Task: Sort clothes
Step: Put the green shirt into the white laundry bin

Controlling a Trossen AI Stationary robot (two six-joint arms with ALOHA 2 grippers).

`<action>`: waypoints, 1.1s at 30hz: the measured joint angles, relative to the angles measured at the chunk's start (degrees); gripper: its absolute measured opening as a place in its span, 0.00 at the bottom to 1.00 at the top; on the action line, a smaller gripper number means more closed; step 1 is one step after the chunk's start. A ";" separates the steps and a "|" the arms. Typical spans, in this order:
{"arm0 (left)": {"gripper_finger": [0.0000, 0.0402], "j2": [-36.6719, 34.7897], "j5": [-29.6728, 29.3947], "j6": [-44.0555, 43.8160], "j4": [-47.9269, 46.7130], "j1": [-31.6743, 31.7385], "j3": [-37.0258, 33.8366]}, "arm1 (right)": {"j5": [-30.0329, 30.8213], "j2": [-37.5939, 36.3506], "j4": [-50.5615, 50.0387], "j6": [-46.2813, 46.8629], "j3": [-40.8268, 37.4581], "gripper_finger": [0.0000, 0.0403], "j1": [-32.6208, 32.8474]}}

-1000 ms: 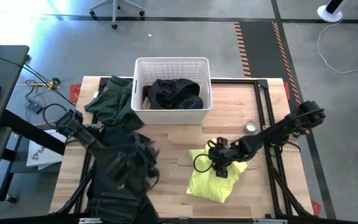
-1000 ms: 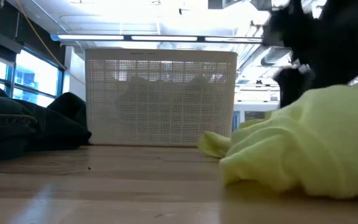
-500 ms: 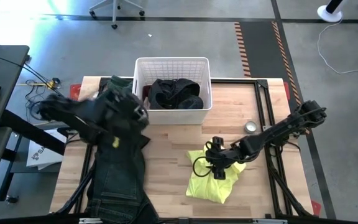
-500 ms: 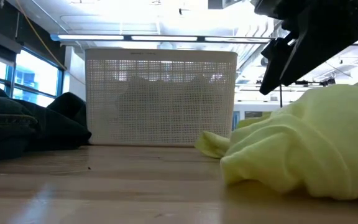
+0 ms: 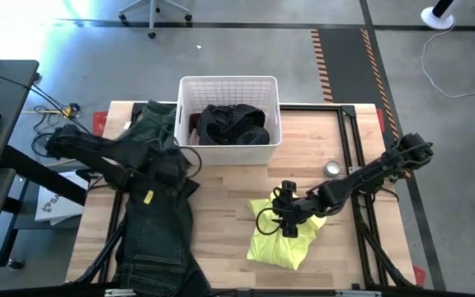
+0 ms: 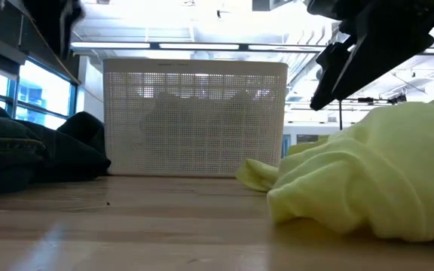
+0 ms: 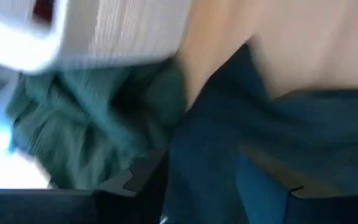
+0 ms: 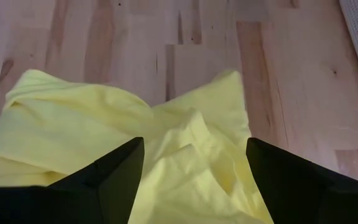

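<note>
The dark denim jeans (image 5: pixel 155 239) lie lengthwise on the table's left side, and their lower end hangs over the near edge. My left gripper (image 5: pixel 176 169) is open over their far end (image 7: pixel 229 143), next to the dark green garment (image 5: pixel 148 132) left of the white basket (image 5: pixel 229 80). A black garment (image 5: pixel 233 124) and a maroon piece (image 5: pixel 194 124) lie in the basket. The bright yellow shirt (image 5: pixel 283 239) lies crumpled at the right. My right gripper (image 8: pixel 194 149) is open just above it, one finger on either side of a fold. My left gripper has its fingers (image 7: pixel 132 180) spread wide with the denim showing between them. I cannot tell whether they touch it.
A small roll of tape (image 5: pixel 332 169) lies near the table's right edge. The basket stands at the far middle. Bare wood shows between the jeans and the yellow shirt.
My left gripper has swung from the table's near middle toward the far left, drawing the jeans' bunched upper end along, and has then come back a little. The jeans now lie stretched out from the near edge toward the green garment.
</note>
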 joint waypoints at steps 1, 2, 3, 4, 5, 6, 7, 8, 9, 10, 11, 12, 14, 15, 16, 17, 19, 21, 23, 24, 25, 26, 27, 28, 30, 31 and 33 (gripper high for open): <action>0.42 -0.01 -0.42 -0.95 -0.04 0.58 -2.57 | -0.01 0.00 0.06 -0.05 0.02 0.70 0.11; 0.42 -0.01 -1.40 -1.89 -0.07 1.24 -4.91 | -0.04 0.00 0.11 -0.08 0.02 0.70 0.24; 0.42 -0.01 -2.98 -2.76 -0.04 1.85 -7.20 | -0.02 -0.02 0.13 -0.08 0.02 0.70 0.42; 0.42 -0.03 -4.68 -3.31 -0.07 2.35 -9.22 | 0.00 -0.02 0.17 -0.08 0.02 0.70 0.54; 0.42 -0.03 -6.37 -3.58 -0.09 2.88 -11.02 | 0.02 -0.04 0.16 -0.08 0.02 0.70 0.64; 0.42 -0.03 -8.34 -3.85 -0.08 3.39 -12.60 | 0.02 -0.04 0.17 -0.08 0.02 0.70 0.79; 0.42 -0.05 -10.33 -4.26 0.18 3.87 -13.99 | 0.02 -0.04 0.17 -0.08 0.02 0.70 0.85; 0.42 -0.11 -12.18 -4.74 0.28 4.46 -15.24 | 0.02 -0.04 0.16 -0.10 0.02 0.70 0.88; 0.42 -0.32 -13.55 -4.97 0.83 5.05 -16.43 | 0.02 -0.04 0.20 -0.09 0.04 0.70 0.90; 0.42 -0.59 -14.45 -5.06 1.93 5.69 -17.54 | 0.03 -0.05 0.17 -0.07 0.04 0.70 0.88; 0.42 -1.09 -14.95 -4.96 3.29 6.47 -18.64 | 0.04 -0.07 0.21 0.00 0.04 0.70 0.88; 0.42 -1.68 -15.07 -4.58 4.56 7.23 -19.75 | 0.04 -0.07 0.29 0.00 0.04 0.70 0.88; 0.42 -3.04 -15.53 -3.98 7.39 8.68 -21.74 | 0.07 -0.07 0.77 -0.08 0.04 0.70 0.88; 0.42 -3.82 -15.98 -3.84 8.91 9.35 -22.70 | 0.07 -0.09 0.97 -0.08 0.04 0.70 0.88; 0.42 -4.52 -16.48 -3.84 10.36 9.89 -23.63 | 0.05 -0.09 1.11 -0.08 0.04 0.70 0.88; 0.42 -5.16 -17.12 -3.84 11.64 10.40 -24.46 | 0.07 -0.09 1.21 -0.08 0.04 0.70 0.88; 0.42 -6.52 -18.28 -3.81 14.10 11.29 -26.33 | 0.04 -0.09 1.30 -0.10 0.04 0.70 0.88; 0.42 -7.47 -19.54 -3.85 16.30 12.25 -28.32 | 0.06 -0.09 1.31 -0.10 0.04 0.70 0.88; 0.42 -7.94 -20.25 -3.90 18.42 13.29 -30.31 | 0.06 -0.09 1.31 -0.08 0.04 0.70 0.88; 0.42 -7.98 -20.46 -4.11 19.13 13.92 -31.35 | 0.07 -0.09 1.33 -0.10 0.04 0.70 0.88; 0.42 -7.87 -20.22 -4.19 19.21 14.71 -31.77 | 0.07 -0.09 1.36 -0.10 0.04 0.70 0.88; 0.42 -7.62 -19.91 -4.29 19.21 15.45 -31.77 | 0.07 -0.09 1.44 -0.10 0.04 0.70 0.88; 0.42 -7.52 -20.00 -4.35 19.47 16.07 -31.75 | 0.07 -0.09 1.51 -0.10 0.04 0.70 0.88; 0.42 -7.30 -19.99 -4.42 19.48 16.73 -31.72 | 0.06 -0.09 1.73 -0.10 0.04 0.70 0.88; 0.42 -7.04 -19.93 -4.36 19.52 18.11 -31.72 | 0.07 -0.09 2.07 -0.10 0.07 0.70 0.88; 0.42 -7.04 -19.89 -4.37 19.57 18.67 -31.72 | 0.07 -0.09 2.21 -0.10 0.07 0.70 0.88; 0.40 -7.09 -19.62 -4.36 19.96 19.68 -31.72 | 0.07 -0.09 2.38 -0.10 0.09 0.70 0.88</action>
